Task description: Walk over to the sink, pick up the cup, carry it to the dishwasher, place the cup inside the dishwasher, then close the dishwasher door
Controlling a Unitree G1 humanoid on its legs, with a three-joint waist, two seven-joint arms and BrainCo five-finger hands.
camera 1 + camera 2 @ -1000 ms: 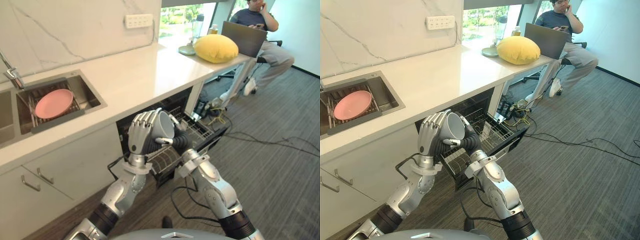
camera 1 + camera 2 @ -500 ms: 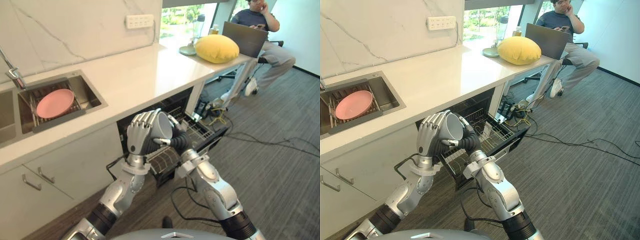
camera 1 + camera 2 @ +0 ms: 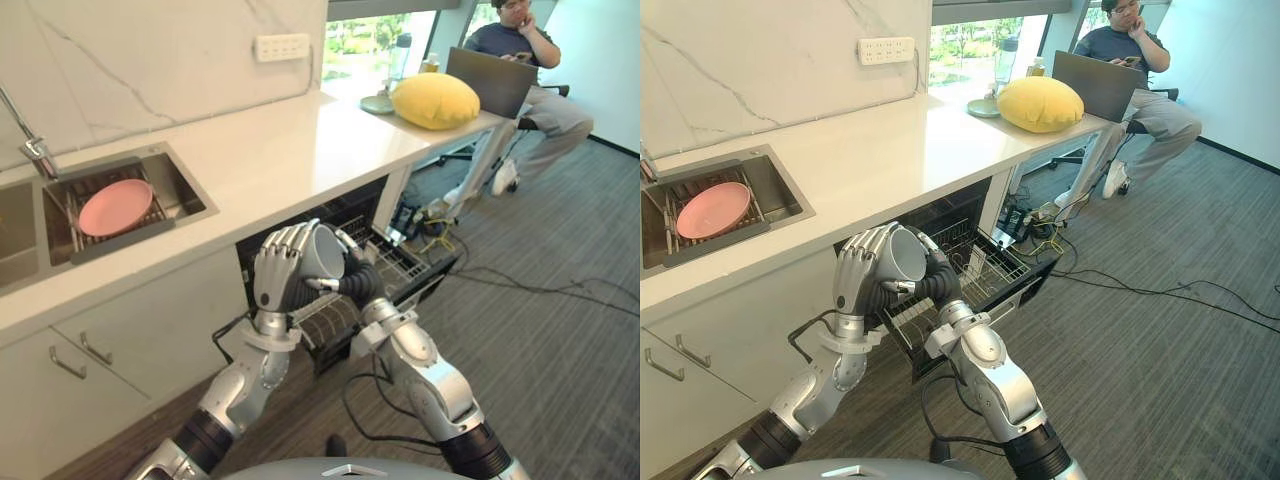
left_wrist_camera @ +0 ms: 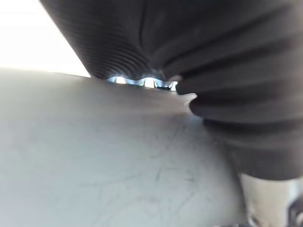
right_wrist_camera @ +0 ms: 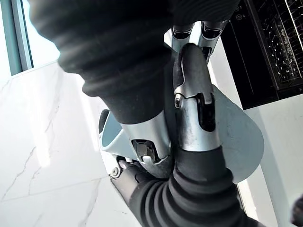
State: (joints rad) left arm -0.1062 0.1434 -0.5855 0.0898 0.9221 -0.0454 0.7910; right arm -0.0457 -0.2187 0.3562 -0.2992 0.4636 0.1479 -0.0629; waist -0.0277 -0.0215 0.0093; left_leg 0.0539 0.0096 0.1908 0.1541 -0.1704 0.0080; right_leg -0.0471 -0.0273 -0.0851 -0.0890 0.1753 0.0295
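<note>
A pale grey cup (image 3: pixel 326 250) is held in the air, tipped on its side, in front of the open dishwasher (image 3: pixel 300 225). My left hand (image 3: pixel 277 268) has its fingers curled over the cup's top and left side. My right hand (image 3: pixel 354 283) grips it from the right and below, with a finger (image 5: pixel 193 90) lying across the cup's wall (image 5: pixel 239 137). The cup's grey surface (image 4: pixel 94 165) lies close against my left palm. The dishwasher's wire rack (image 3: pixel 392 262) is pulled out just behind and right of the hands.
A sink (image 3: pixel 185 190) in the white counter (image 3: pixel 290 150) holds a pink plate (image 3: pixel 114 206). A yellow cushion (image 3: pixel 435 100) lies at the counter's far end, where a person (image 3: pixel 525 70) sits with a laptop. Cables (image 3: pixel 520 280) run over the grey carpet to the right.
The camera has shifted a little, so the counter and sink sit slightly further right. Both hands keep the same hold on the cup at about the same place.
</note>
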